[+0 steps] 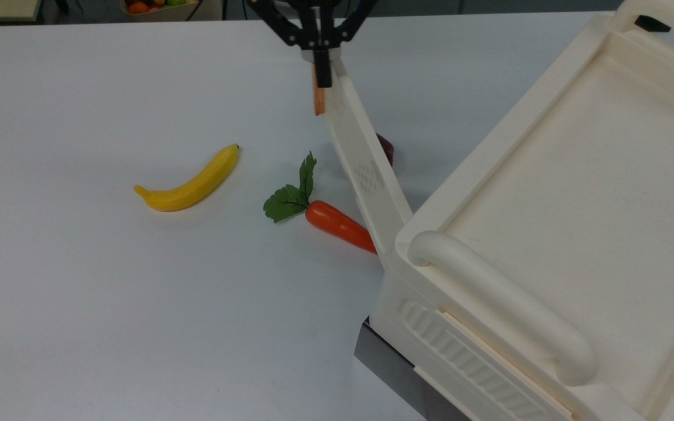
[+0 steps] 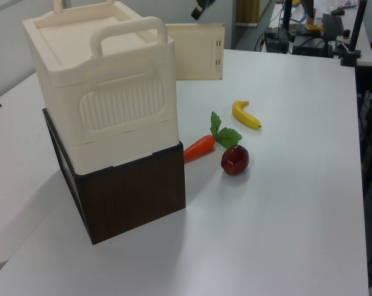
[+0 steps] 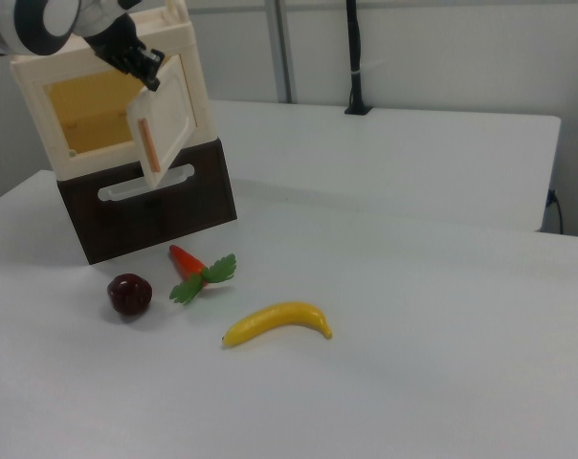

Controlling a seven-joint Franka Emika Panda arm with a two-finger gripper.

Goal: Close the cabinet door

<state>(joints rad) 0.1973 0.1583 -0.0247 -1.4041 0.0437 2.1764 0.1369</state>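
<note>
The door (image 1: 360, 158) stands partly open, hinged at the cabinet's (image 1: 547, 234) front corner and swung out toward 11 o'clock in the top view, seen almost edge-on there. Its copper strip (image 1: 317, 90) marks the free end. The gripper (image 1: 322, 73) sits at that end, its fingers pinched together on the door's top edge just beside the strip; its body is cut off by the top view's upper border. In the right view the gripper (image 3: 147, 69) meets the door (image 3: 166, 120) at the upper corner, with the arm running off at 10 o'clock. In the left view the door (image 2: 195, 52) juts out behind the cabinet (image 2: 103, 86). On the table (image 1: 79, 292), the carrot (image 1: 337, 225) lies with its tip hidden under the door. The apple (image 1: 386, 148) is mostly hidden behind the door. The banana (image 1: 191, 181) lies at 9 o'clock from the carrot, well apart.
</note>
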